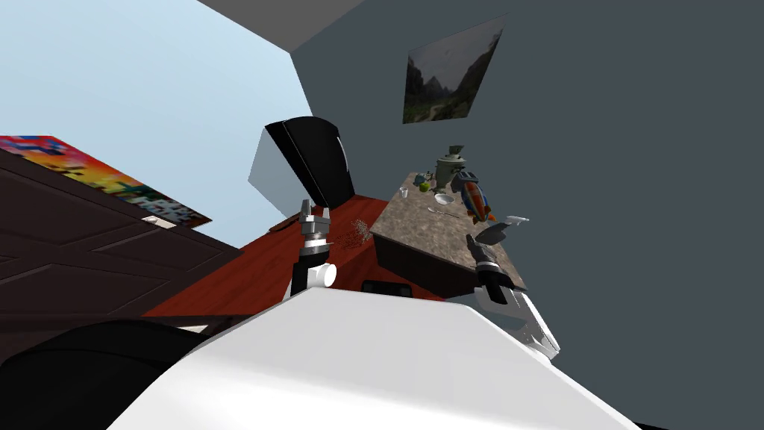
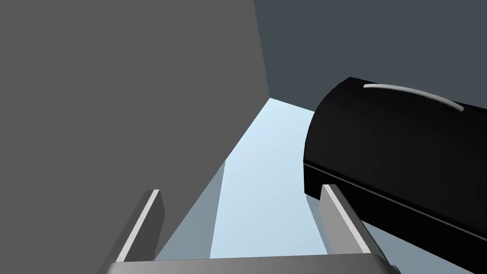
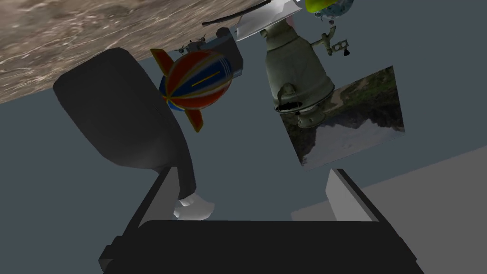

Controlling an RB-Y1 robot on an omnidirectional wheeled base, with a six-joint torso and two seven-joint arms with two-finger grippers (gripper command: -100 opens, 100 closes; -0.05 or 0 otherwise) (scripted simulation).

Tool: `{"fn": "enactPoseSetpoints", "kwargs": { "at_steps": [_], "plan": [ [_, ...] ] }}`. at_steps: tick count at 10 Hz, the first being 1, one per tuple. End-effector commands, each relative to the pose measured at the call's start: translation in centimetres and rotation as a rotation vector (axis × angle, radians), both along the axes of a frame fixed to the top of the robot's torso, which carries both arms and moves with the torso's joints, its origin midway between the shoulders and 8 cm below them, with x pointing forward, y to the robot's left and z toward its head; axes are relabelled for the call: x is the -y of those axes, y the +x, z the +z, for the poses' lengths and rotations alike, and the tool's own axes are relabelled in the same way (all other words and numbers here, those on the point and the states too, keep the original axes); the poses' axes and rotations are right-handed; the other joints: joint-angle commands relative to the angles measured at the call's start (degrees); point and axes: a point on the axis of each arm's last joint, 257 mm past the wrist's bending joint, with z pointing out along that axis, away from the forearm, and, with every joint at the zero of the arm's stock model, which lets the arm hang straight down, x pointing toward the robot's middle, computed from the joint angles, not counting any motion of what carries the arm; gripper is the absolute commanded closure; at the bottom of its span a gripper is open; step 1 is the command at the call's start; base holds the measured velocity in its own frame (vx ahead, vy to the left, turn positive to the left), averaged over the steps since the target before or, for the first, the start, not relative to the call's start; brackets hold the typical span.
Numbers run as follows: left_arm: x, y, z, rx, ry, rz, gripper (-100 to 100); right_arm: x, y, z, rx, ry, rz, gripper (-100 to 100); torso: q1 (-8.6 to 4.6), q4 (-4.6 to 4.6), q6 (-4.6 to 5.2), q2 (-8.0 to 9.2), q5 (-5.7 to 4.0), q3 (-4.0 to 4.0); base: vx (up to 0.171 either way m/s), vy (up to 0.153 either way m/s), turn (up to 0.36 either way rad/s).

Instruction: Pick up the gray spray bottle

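The spray bottle (image 1: 494,234) has a dark grey body and a white spray head (image 1: 515,220). It is at the right edge of the mottled stone worktop (image 1: 418,216), toward the near corner, and I cannot tell whether its base rests on the top. In the right wrist view the bottle (image 3: 119,114) has its broad body toward the worktop (image 3: 71,38) and its narrow neck toward the hand. The right gripper (image 1: 474,243) is right at it with its blades wide apart (image 3: 249,181). The white head (image 3: 194,208) sits just inside one finger (image 3: 152,209), and nothing is pinched between the two. Farther along the same edge lies a red, blue and yellow toy airship (image 1: 474,198), and behind that a grey-green samovar (image 1: 450,166) stands at the far end. A white bowl (image 1: 445,198), a small cup (image 1: 404,192) and a green thing (image 1: 424,187) sit toward the worktop's middle and far edge. A landscape picture (image 1: 448,75) hangs on the dark wall above. The left gripper (image 1: 314,213) is raised over the red-brown floor, fingers wide and empty (image 2: 240,190), in front of a tall black appliance (image 1: 317,160).
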Motion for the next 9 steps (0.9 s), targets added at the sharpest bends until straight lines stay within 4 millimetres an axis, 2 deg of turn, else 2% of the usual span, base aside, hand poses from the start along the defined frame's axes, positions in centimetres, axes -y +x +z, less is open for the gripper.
{"fn": "enactPoseSetpoints", "kwargs": {
  "at_steps": [1, 2, 4, 5, 6, 7, 9],
  "plan": [
    [0.0, 0.0, 0.0, 0.0, 0.0, 0.0, 0, 3.2, -1.0, -1.1, -0.068, -0.057, -0.066, -100, 0.0, 0.0, 0.0, 0.0, 0.0, 0.0, -0.02, 0.088, 0.241],
    [0.0, 0.0, 0.0, 0.0, 0.0, 0.0, 0, 3.3, -1.0, -1.2, -0.076, -0.069, -0.069, -100, 0.04, 0.01, 0.01, 0.01, 0.02, 0.01, -0.008, 0.057, 0.039],
    [0.0, 0.0, 0.0, 0.0, 0.0, 0.0, 0, 7.3, -2.2, -2.1, -0.148, -0.133, -0.156, -100, -0.06, 0.01, 0.02, 0.02, 0.0, 0.01, -0.021, 0.06, 0.197],
    [0.0, 0.0, 0.0, 0.0, 0.0, 0.0, 0, 7.5, -2.4, -2.6, -0.161, -0.137, -0.159, -100, -0.02, 0.02, 0.01, 0.06, 0.0, 0.04, -0.021, 0.047, 0.073],
    [0.0, 0.0, 0.0, 0.0, 0.0, 0.0, 0, 9.5, -3.2, -3.1, -0.2, -0.167, -0.204, -100, -0.08, 0.02, 0.06, 0.06, -0.01, 0.04, -0.011, 0.048, 0.13],
    [0.0, 0.0, 0.0, 0.0, 0.0, 0.0, 0, 9.5, -3.2, -3.1, -0.201, -0.167, -0.205, -100, -0.09, 0.01, 0.03, 0.04, -0.01, 0.02, -0.009, 0.032, 0.085],
    [0.0, 0.0, 0.0, 0.0, 0.0, 0.0, 0, 13.5, -5.0, -3.7, -0.27, -0.219, -0.297, -100, -0.13, 0.01, 0.02, 0.04, -0.02, 0.03, -0.027, 0.044, 0.221]
  ]
}}
